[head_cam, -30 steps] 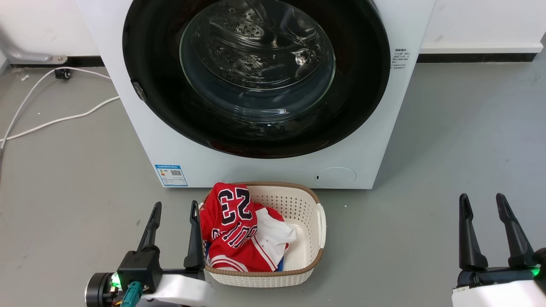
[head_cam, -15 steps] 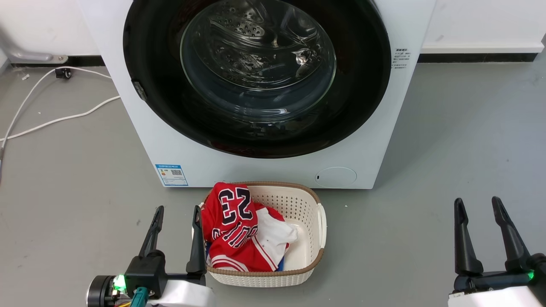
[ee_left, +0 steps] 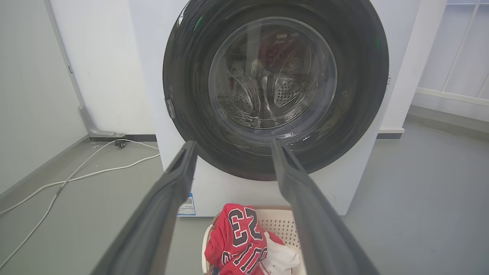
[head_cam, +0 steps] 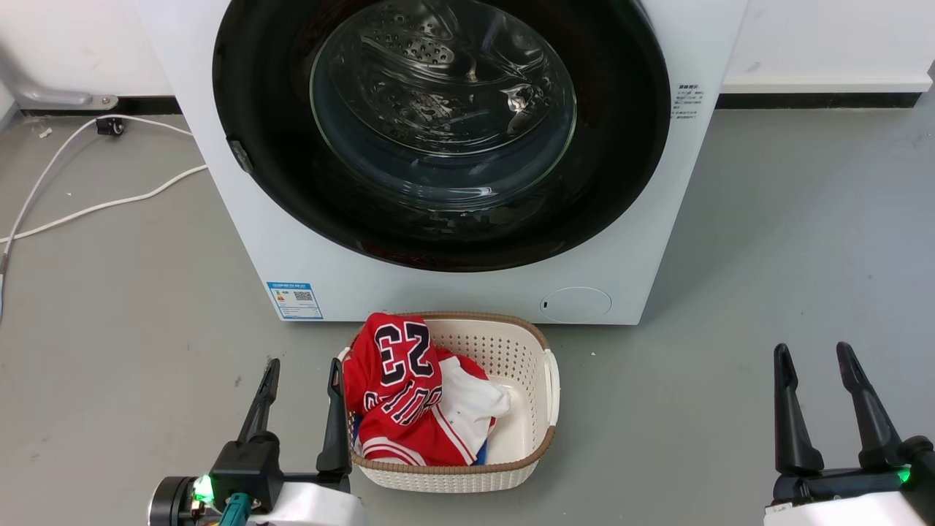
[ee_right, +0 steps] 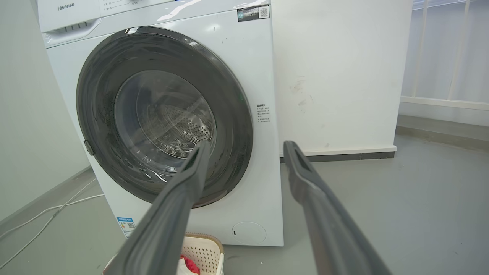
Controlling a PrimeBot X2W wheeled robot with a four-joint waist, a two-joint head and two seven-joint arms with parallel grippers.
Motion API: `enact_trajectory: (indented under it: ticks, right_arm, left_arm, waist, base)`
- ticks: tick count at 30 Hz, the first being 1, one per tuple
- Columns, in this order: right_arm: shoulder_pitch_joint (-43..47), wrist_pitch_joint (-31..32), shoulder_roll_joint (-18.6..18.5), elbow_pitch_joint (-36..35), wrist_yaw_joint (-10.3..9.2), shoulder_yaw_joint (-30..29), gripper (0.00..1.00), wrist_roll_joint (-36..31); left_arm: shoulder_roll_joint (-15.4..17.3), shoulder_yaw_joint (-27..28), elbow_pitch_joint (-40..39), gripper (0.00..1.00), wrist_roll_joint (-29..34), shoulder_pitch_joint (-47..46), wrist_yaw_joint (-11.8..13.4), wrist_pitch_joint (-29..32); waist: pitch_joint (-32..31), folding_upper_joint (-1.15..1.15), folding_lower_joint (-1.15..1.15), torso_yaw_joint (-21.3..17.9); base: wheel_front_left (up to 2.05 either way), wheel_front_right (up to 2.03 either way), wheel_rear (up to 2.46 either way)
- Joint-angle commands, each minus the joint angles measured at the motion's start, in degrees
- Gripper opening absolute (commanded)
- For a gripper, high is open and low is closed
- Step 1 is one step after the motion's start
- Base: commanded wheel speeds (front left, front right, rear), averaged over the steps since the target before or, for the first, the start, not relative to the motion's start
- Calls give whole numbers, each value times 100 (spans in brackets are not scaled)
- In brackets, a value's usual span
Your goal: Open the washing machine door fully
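Note:
The white washing machine [head_cam: 453, 288] stands on the grey floor ahead of me. Its washing machine door [head_cam: 277, 168], a glossy black disc with a clear glass bowl at centre, lies flush against the front; the same door [ee_left: 191, 95] shows in the left wrist view and the door [ee_right: 95, 110] in the right wrist view. A small latch tab sits on its left rim. My left gripper [head_cam: 303, 363] hovers open at the lower left, beside the basket. My right gripper [head_cam: 813, 348] hangs open at the lower right, well apart from the machine. Both hold nothing.
A cream laundry basket [head_cam: 533, 409] with a red jersey [head_cam: 394, 394] and white cloth sits on the floor right before the machine. White cables [head_cam: 88, 208] trail across the floor at the left. A white wall [ee_right: 340, 76] rises right of the machine.
Both grippers have sunk a little toward the bottom of the head view. The door and basket have stayed put.

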Motion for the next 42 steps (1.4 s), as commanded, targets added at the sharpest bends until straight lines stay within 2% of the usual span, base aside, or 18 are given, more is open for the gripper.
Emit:
enact_trajectory:
  ticks: [1, 11, 12, 13, 14, 18, 28, 32, 33, 38, 42]
  right_arm:
    - [62, -22, 11, 10, -1, 13, 100, 21]
    - [78, -22, 11, 47, -1, 92, 100, -67]
    - [79, -22, 11, 47, -1, 93, 52, -81]
    - [79, -22, 11, 47, -1, 102, 16, -91]
    - [83, -22, 11, 58, 0, 126, 0, -103]
    - [64, -21, 11, 55, 0, 185, 0, 51]
    - [-64, -18, 10, 330, 0, 460, 0, 3916]
    - [-76, -18, 6, 336, 0, 546, 0, 5208]
    - [-66, -17, 6, 317, 0, 611, 0, 5792]
    - [-10, 1, 1, 233, 0, 974, 0, 6906]
    - [66, 225, -113, 74, 0, 1040, 0, 7631]
  left_arm:
    - [-11, 14, 12, 100, 35, 54, -21, -16]
    - [-17, 15, 23, 100, 36, 62, 9, -16]
    - [-17, 7, 21, 100, 32, 61, 18, -16]
    - [-17, 2, 22, 100, 28, 60, 25, -16]
    - [-17, -5, 22, 100, 24, 58, 32, -16]
    - [-17, -26, 31, 100, 9, 48, 57, -16]
    - [-16, -47, 56, 100, 0, 44, 63, -16]
    - [-16, -50, 69, 100, -13, 48, 57, -16]
    - [-16, -43, 77, 100, -19, 45, 59, -16]
    - [-16, -42, 96, 100, -7, 31, 61, -16]
    - [-16, -25, 101, 100, 18, 24, 61, -16]
  waist:
    - [1, 0, 0, 1]
    - [-3, 0, 0, -1]
    - [-2, 0, 0, 0]
    - [-1, 0, 0, 2]
    - [-1, 0, 0, 4]
    - [7, 0, 0, 12]
    - [6, 0, 0, 18]
    - [4, 0, 0, 18]
    - [4, 0, 0, 18]
    - [3, 0, 0, 27]
    - [4, 0, 0, 28]
  base:
    - [0, 0, 0]
    - [0, 0, 0]
    - [0, 0, 0]
    - [0, 0, 0]
    - [0, 0, 0]
    - [0, 0, 0]
    - [0, 0, 0]
    - [0, 0, 0]
    - [0, 0, 0]
    - [0, 0, 0]
    - [0, 0, 0]
